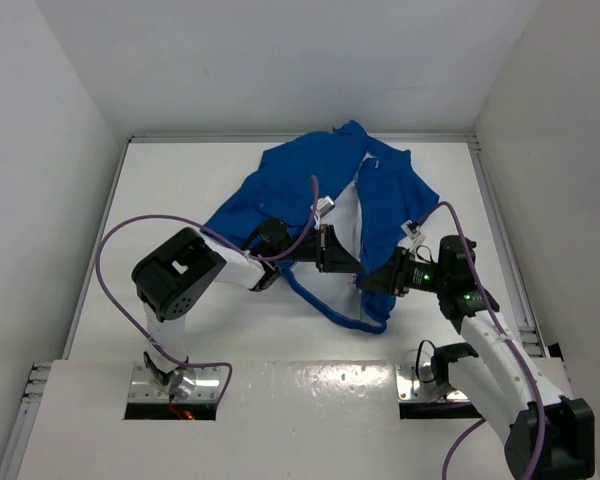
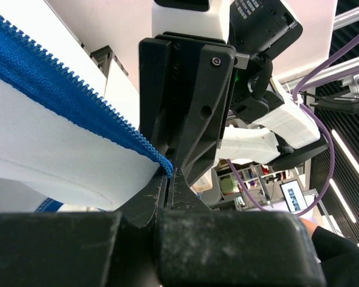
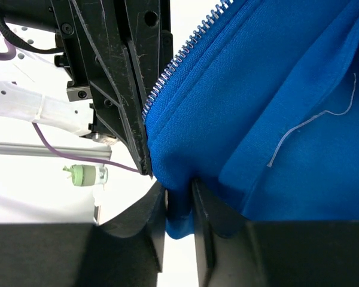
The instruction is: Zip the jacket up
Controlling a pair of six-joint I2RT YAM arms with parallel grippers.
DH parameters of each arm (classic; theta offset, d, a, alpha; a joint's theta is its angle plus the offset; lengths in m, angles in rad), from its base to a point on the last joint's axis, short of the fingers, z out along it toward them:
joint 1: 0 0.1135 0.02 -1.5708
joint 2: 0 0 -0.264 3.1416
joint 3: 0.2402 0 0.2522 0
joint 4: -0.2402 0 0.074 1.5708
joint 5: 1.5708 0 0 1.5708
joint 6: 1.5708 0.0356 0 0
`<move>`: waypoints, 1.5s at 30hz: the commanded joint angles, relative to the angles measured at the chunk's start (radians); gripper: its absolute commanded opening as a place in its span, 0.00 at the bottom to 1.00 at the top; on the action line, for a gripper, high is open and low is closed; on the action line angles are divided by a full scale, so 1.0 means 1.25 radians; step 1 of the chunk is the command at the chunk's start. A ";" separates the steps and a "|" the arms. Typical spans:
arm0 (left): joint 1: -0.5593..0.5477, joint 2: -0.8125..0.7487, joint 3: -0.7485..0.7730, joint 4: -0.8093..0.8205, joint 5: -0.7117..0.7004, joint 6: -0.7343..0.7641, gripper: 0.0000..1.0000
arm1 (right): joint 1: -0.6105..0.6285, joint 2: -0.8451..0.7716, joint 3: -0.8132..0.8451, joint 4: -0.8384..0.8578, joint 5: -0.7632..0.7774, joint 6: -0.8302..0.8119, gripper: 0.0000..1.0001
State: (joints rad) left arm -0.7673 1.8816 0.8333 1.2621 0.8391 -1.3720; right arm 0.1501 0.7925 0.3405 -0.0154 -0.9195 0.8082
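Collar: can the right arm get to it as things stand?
Probably not yet: the right hand is closing on the jacket at its hem and would have to let go first. Otherwise nothing stands between it and the collar, though that is the far end.

Table [image 1: 170, 180]: white, flat, bounded by white walls [image 1: 60, 120] on three sides. One item is laid directly on it: the jacket [image 1: 280, 190], bright blue, unzipped, with white lining exposed. It is spread mostly beyond the left gripper [image 1: 342, 262] and right gripper [image 1: 372, 282], with a blue edge trailed just nearer than both.
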 commanded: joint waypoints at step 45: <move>0.178 -0.097 0.244 -1.400 -0.550 1.009 0.39 | -0.013 -0.009 0.111 -0.377 0.147 -0.420 0.00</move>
State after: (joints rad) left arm -0.5419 1.7374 1.0946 -0.4694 0.1505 -0.1188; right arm 0.1287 0.7803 0.4412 -0.4976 -0.7265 0.2878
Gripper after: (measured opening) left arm 0.377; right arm 0.022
